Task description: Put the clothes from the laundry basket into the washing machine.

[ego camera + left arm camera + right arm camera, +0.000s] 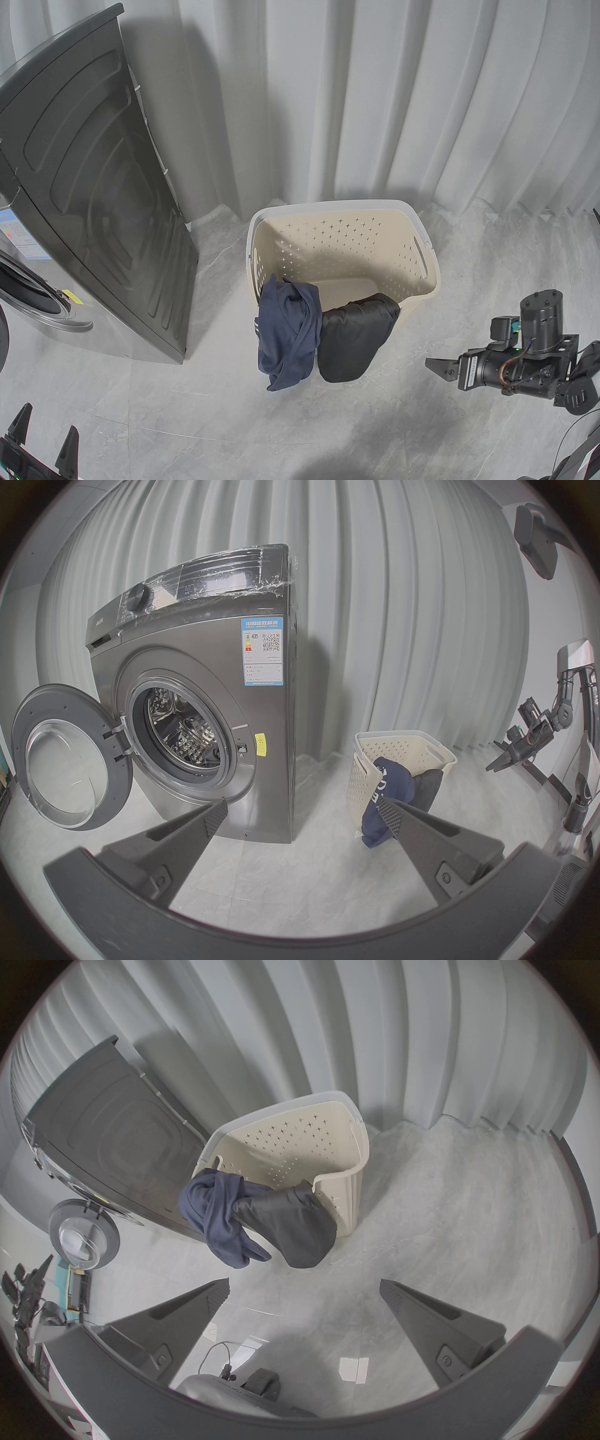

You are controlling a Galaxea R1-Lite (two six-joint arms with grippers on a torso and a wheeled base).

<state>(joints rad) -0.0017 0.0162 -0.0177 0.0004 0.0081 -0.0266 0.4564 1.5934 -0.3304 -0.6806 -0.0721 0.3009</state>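
A cream laundry basket [345, 249] stands on the floor in front of the curtain. A navy garment [286, 337] and a black garment [354, 334] hang over its near rim. To its left is the grey washing machine [94, 206]; its round door [67, 760] is swung open and shows the steel drum [181, 733]. My left gripper [44, 434] is low at the near left, open and holding nothing, in front of the machine. My right gripper [439, 367] hovers to the right of the basket, pointing toward it, open [303, 1291] and holding nothing. The navy garment [215, 1210] and the black garment [289, 1227] lie ahead of it.
Pale curtain [375, 94] closes off the back. Grey tiled floor [219, 412] lies open between me, the basket and the machine. The open door juts out to the machine's left side.
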